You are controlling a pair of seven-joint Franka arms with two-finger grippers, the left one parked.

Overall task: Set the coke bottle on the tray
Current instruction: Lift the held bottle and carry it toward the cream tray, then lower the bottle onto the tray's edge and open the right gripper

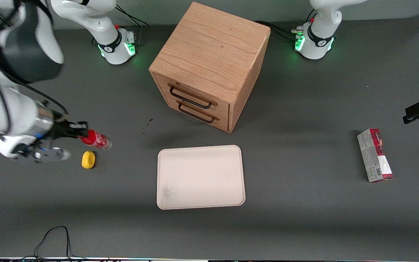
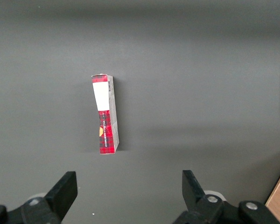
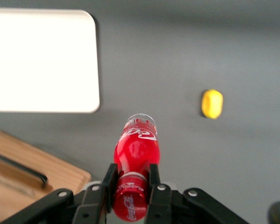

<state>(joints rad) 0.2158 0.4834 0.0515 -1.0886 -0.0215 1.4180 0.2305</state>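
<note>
My right gripper (image 1: 80,131) is shut on the neck of the coke bottle (image 1: 98,139), a small red bottle with white lettering, held off the table toward the working arm's end. In the right wrist view the two black fingers (image 3: 155,175) clamp the coke bottle (image 3: 136,148) just under its red cap, with the clear base pointing away from the gripper (image 3: 131,173). The tray (image 1: 200,177), cream and flat with a low rim, lies in the middle of the table, apart from the bottle; one end of the tray (image 3: 42,60) shows in the right wrist view.
A yellow lump (image 1: 88,159) lies on the table just nearer the front camera than the bottle, and the yellow lump (image 3: 211,103) shows from the wrist too. A wooden drawer cabinet (image 1: 209,65) stands farther from the camera than the tray. A red-and-grey carton (image 1: 375,155) lies toward the parked arm's end.
</note>
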